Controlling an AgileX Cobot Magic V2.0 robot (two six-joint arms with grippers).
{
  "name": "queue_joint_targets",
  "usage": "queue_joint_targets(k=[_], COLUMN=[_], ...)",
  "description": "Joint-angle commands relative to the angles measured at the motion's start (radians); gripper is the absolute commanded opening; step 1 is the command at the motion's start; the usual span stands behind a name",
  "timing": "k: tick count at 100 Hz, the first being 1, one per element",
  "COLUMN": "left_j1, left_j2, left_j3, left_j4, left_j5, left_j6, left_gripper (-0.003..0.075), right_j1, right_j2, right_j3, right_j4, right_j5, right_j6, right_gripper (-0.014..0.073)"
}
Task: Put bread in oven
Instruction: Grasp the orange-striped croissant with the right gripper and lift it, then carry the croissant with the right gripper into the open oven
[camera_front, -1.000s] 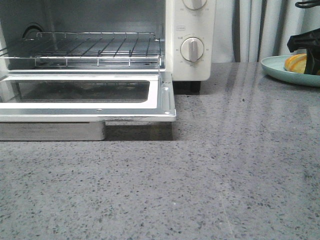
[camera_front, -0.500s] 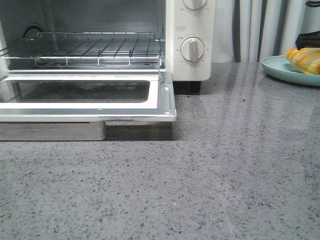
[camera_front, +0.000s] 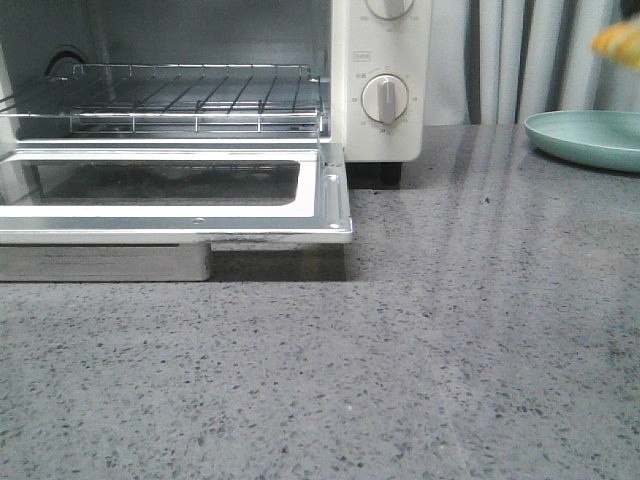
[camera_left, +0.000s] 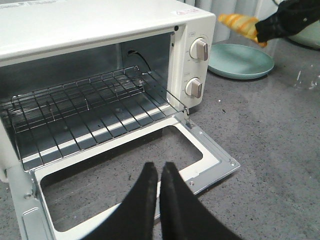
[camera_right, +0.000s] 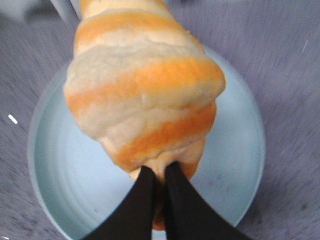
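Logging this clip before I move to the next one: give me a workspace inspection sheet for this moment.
Surface: grey speckled countertop, glossy, no spills seen.
Bread: striped roll held in the air above the plate, gripped at one end.
Oven: cream toaster oven, door folded down flat, wire rack bare.
Clutter: teal plate, nothing on it.
Right gripper: shut on the bread.
Left gripper: shut, holding nothing, in front of the open door.
Cables: one dark lead at the oven cavity's back wall.
Surroundings: pale curtain behind the counter.
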Motion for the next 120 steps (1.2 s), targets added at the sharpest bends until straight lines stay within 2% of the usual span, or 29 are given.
queue_joint_targets(k=[1, 19, 33, 47, 59, 69, 86, 101, 120], left_j1=[0.002, 0.002, 0.002, 0.002, 0.002, 0.002, 0.002, 0.002, 0.002], left_j2=[0.006, 0.006, 0.006, 0.006, 0.006, 0.006, 0.006, 0.006, 0.006], left_j3=[-0.03, -0.03, -0.03, -0.03, -0.03, -0.03, -0.03, -0.03, -0.03], left_j4=[-0.02, -0.018, -0.018, -0.018, -0.018, -0.018, -0.018, -0.018, -0.018], left_j5=[-0.064, -0.064, -0.073, -0.077, -0.077, -0.077, -0.077, -0.078, -0.078], left_j6=[0.008, 0.009, 0.011, 0.011, 0.011, 0.011, 0.011, 0.011, 0.011], left_gripper=[-0.0021, -0.0021, -0.0021, -0.0021, -0.0021, -0.0021, -0.0021, -0.0021, -0.0021], right_j1=[-0.008, 0.02, 0.097, 0.25, 0.439, 0.588, 0.772, 0.86, 0.919], right_j2=[-0.118, -0.261, -0.352, -0.425, -0.459, -0.466, -0.452, -0.425, -0.36], right_j3=[-0.026, -0.026, -0.026, -0.026, -0.026, -0.026, -0.026, -0.026, -0.026], right_j4=[-0.029, -0.04, -0.04, -0.04, -0.04, -0.043, -0.049, -0.051, -0.051], right_j5=[-0.09, -0.093, -0.074, -0.035, -0.016, -0.01, -0.011, 0.001, 0.053], right_j6=[0.001, -0.027, -0.044, -0.083, -0.135, -0.137, -0.137, -0.137, -0.137], right_gripper=[-0.007, -0.007, -0.007, -0.007, -0.007, -0.007, -0.007, -0.007, -0.007])
